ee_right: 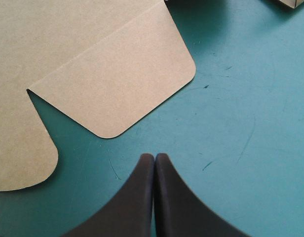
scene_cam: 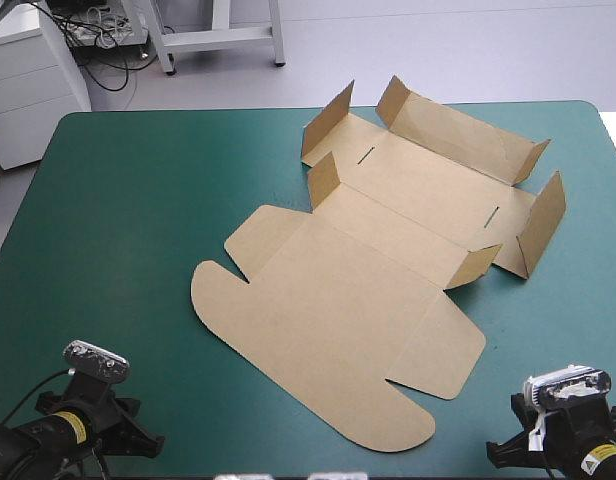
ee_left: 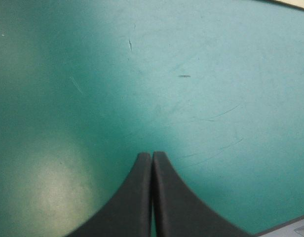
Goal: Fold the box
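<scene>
On the table's middle, high view, I see the box (scene_cam: 358, 270) spreading toward 1 o'clock: far walls half raised, nothing tucked, lid flat. Most folding is left, I judge.

Left wrist: left gripper (ee_left: 152, 156) pressed together over bare teal-green cover (ee_left: 93, 74).

Right wrist: right gripper (ee_right: 154, 157) pressed together, near a lid flap (ee_right: 117, 84), not touching.

The black left arm (scene_cam: 33, 438) at seven o'clock and right arm (scene_cam: 568, 452) at five each carry a yellow label (scene_cam: 76, 428), with curved black fingers (ee_left: 130, 207).
</scene>
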Available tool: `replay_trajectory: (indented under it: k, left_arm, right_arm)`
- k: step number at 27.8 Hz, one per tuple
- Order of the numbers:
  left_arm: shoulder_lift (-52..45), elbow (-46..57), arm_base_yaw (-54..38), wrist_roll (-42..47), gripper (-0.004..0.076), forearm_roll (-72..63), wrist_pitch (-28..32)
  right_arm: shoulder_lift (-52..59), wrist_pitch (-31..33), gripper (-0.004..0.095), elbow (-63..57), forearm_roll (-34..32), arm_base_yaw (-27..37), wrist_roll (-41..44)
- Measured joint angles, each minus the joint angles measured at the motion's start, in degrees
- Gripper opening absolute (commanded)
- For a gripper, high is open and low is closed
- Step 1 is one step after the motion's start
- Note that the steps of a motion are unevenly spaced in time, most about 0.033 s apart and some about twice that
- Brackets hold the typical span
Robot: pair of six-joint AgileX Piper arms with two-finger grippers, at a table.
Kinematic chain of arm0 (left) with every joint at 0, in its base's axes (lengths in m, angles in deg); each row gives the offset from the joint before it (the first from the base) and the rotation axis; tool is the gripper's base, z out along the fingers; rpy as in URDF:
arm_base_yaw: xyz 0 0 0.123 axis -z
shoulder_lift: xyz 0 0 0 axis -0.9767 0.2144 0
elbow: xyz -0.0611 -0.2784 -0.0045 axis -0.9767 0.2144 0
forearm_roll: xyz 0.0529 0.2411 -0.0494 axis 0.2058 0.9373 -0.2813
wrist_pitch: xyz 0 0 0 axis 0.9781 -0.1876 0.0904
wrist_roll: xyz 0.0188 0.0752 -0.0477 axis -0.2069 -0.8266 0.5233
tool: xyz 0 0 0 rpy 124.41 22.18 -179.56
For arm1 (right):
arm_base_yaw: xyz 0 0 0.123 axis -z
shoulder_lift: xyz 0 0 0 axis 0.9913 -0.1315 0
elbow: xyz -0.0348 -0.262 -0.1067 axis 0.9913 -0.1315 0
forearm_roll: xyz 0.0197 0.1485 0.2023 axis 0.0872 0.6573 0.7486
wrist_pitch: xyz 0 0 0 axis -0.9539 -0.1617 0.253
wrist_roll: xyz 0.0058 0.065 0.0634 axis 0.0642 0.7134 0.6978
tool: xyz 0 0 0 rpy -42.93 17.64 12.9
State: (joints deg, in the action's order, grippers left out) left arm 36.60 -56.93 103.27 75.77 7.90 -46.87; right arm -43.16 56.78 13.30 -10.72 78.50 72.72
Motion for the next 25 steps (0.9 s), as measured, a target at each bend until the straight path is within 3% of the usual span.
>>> replay_trajectory:
  k: [10, 12, 14, 19, 21, 25]
  left_arm:
    - [0.0, 0.0, 0.0, 0.0, -0.0032, 0.0, -0.1]
    - [0.0, 0.0, 0.0, 0.0, -0.0032, 0.0, -0.1]
    - [0.0, 0.0, 0.0, 0.0, -0.0032, 0.0, -0.1]
    - [0.0, 0.0, 0.0, 0.0, -0.0032, 0.0, -0.1]
    - [0.0, 0.0, 0.0, 0.0, -0.0032, 0.0, -0.1]
    - [0.0, 0.0, 0.0, 0.0, -0.0032, 0.0, -0.1]
  right_arm:
    - [0.0, 0.0, -0.0017, 0.0, 0.0, 0.0, 0.0]
    - [0.0, 0.0, 0.0031, 0.0, 0.0, 0.0, -0.1]
    - [0.0, 0.0, 0.0149, 0.0, 0.1, 0.0, -0.3]
    - [0.0, 0.0, 0.0704, 0.0, 1.0, 0.0, -1.1]
    - [0.0, 0.0, 0.0882, 0.0, 1.3, 0.0, -0.9]
    - [0.0, -0.6, 0.0881, 0.0, 2.2, 0.0, 4.7]
